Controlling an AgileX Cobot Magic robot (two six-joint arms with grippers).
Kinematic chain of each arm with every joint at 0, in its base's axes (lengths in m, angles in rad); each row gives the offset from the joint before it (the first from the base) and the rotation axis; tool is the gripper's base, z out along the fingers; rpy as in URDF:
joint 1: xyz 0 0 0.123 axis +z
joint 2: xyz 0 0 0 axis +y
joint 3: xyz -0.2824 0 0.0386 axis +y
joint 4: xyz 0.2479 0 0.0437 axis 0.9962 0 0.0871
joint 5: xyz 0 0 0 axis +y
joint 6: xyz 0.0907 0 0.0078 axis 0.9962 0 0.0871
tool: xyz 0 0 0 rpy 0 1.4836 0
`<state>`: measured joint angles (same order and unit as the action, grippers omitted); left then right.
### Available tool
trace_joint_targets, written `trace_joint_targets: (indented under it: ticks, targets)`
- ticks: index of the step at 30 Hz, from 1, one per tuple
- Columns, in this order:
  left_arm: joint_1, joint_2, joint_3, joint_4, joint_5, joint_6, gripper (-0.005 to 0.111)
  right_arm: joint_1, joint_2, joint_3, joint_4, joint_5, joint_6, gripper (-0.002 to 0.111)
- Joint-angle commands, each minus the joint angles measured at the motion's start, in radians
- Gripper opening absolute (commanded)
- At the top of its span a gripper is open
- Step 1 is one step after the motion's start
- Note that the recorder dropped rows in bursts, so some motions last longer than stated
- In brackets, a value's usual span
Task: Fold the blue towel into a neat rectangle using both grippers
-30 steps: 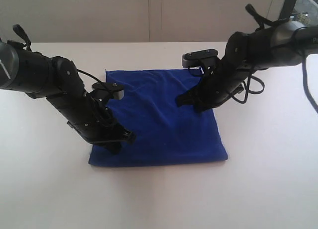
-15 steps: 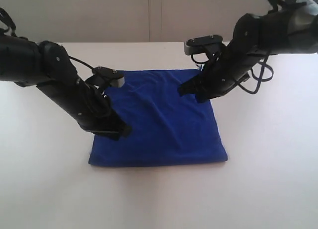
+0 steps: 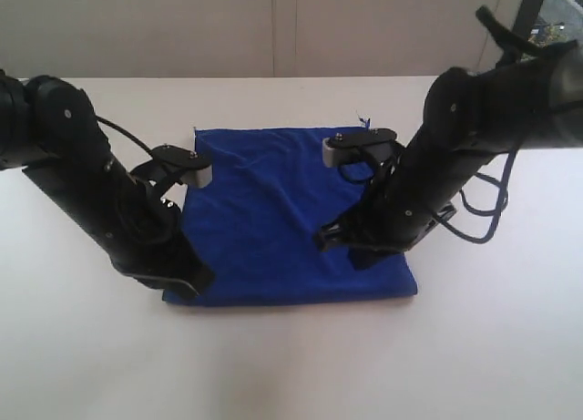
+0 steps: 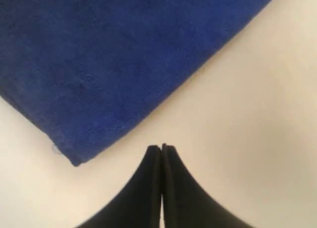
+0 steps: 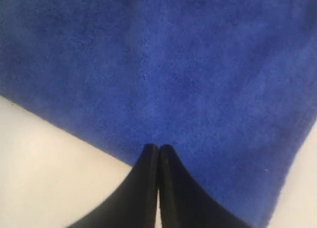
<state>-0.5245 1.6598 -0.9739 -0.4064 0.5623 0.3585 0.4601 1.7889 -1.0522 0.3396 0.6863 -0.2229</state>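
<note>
The blue towel [image 3: 282, 215] lies flat on the white table, folded to a rough rectangle with a few creases. My left gripper [image 3: 189, 288] is low at the towel's near left corner. In the left wrist view the left gripper [image 4: 161, 148] is shut and empty over bare table, just off the blue towel [image 4: 114, 55] and its corner. My right gripper [image 3: 351, 251] is over the towel's near right part. In the right wrist view the right gripper [image 5: 158, 147] is shut with nothing in it, its tips above the blue towel [image 5: 188, 65] close to an edge.
The white table [image 3: 291, 365] stretches all round the towel. A pale wall stands behind it, and a dark post with a window [image 3: 542, 5] shows at the back right. Black cables [image 3: 478, 210] hang from the right arm.
Both arms have swung toward the near edge of the towel. The left gripper went from the towel's left side to its near left corner; the right gripper came from the far right part to the near right.
</note>
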Motion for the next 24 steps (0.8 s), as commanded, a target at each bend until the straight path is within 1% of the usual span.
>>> trace_joint_targets:
  ticks: [1, 2, 10, 17, 24]
  targets:
    - [-0.011, -0.007, 0.063, -0.027, -0.083, -0.002, 0.0, 0.03, -0.01, 0.046, 0.015, -0.078, 0.003, 0.0]
    - [-0.011, -0.007, 0.076, -0.037, -0.13, -0.002, 0.0, 0.03, -0.01, 0.05, 0.017, -0.098, 0.003, 0.0]
    - [-0.011, -0.002, 0.075, -0.077, -0.26, -0.003, 0.0, 0.03, -0.005, 0.051, 0.029, -0.165, 0.026, 0.0]
    - [-0.011, 0.075, 0.075, -0.077, -0.256, -0.003, 0.0, 0.03, 0.048, 0.053, 0.027, -0.17, 0.026, 0.0]
    - [-0.011, 0.087, 0.075, -0.067, -0.258, 0.002, 0.0, 0.028, 0.048, 0.053, 0.023, -0.17, 0.026, 0.0]
